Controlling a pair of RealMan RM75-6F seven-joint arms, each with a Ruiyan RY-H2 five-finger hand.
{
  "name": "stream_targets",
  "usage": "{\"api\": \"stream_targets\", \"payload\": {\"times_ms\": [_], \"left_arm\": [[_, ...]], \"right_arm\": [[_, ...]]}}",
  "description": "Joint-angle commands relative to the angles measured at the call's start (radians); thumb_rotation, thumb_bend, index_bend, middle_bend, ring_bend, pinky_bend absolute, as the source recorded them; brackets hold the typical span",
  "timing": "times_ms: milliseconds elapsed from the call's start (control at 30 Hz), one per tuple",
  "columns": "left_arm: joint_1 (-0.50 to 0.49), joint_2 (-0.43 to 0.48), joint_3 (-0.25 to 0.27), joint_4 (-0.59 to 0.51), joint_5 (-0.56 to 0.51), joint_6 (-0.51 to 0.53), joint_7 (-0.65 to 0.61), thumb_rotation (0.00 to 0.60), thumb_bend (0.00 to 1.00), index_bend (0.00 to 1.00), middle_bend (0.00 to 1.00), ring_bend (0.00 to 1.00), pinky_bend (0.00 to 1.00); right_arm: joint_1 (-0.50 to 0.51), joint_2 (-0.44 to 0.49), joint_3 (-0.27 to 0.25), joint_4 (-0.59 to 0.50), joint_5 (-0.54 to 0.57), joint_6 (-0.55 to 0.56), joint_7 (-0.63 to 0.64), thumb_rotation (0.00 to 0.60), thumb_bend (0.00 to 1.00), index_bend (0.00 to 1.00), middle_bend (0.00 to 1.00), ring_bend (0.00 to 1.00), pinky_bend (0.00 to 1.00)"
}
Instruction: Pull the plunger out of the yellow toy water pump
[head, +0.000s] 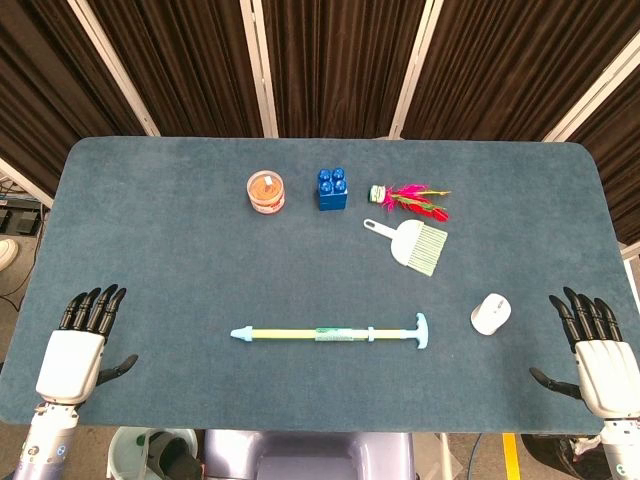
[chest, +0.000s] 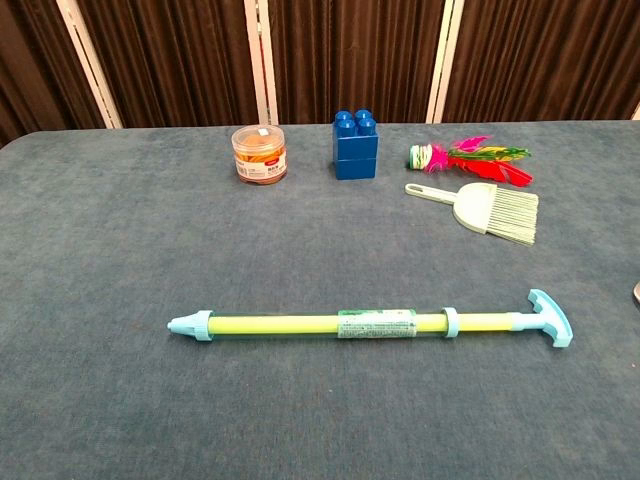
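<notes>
Yellow toy water pump, green label unreadable, untouched on table

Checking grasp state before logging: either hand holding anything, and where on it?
Nothing held. Left hand and right hand rest open at the table's near corners; the water pump lies untouched between them.

Jar label unreadable; right hand wrist cropped.
</notes>
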Motion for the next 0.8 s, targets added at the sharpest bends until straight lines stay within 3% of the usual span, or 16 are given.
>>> {"api": "stream_targets", "payload": {"times_ms": [33, 267, 400, 533, 800], "left_arm": [[0.0, -0.002, 0.0, 0.005, 0.002, -0.006, 0.001, 0.6, 0.0, 0.0, 0.09, 0.1, 0.14], [-0.01, -0.007, -0.011, 0.012, -0.008, -0.03, 0.007, 0.6, 0.0, 0.01, 0.1, 0.11, 0.14], [-0.028, -0.053, -0.019, 0.03, 0.026, -0.033, 0.02, 0.6, 0.0, 0.14, 0.1, 0.11, 0.14], [-0.063, -0.146, -0.026, 0.077, 0.07, -0.061, 0.075, 0.6, 0.06, 0.28, 0.11, 0.11, 0.14], [-0.158, -0.366, -0.046, 0.177, 0.088, -0.217, 0.277, 0.6, 0.14, 0.33, 0.12, 0.11, 0.14]], "right_arm": [[-0.002, 0.0, -0.001, -0.001, -0.006, 0.004, 0.0, 0.6, 0.09, 0.07, 0.0, 0.0, 0.02], [-0.01, 0.006, 0.003, -0.003, -0.01, 0.024, 0.013, 0.6, 0.09, 0.07, 0.0, 0.0, 0.02], [-0.014, 0.012, 0.011, -0.001, 0.007, 0.026, 0.025, 0.6, 0.09, 0.07, 0.0, 0.0, 0.02], [-0.011, 0.017, 0.012, 0.0, 0.012, 0.016, 0.041, 0.6, 0.09, 0.07, 0.0, 0.0, 0.02], [0.004, 0.031, 0.016, 0.004, 0.027, -0.023, 0.09, 0.6, 0.05, 0.07, 0.0, 0.0, 0.02]]}}
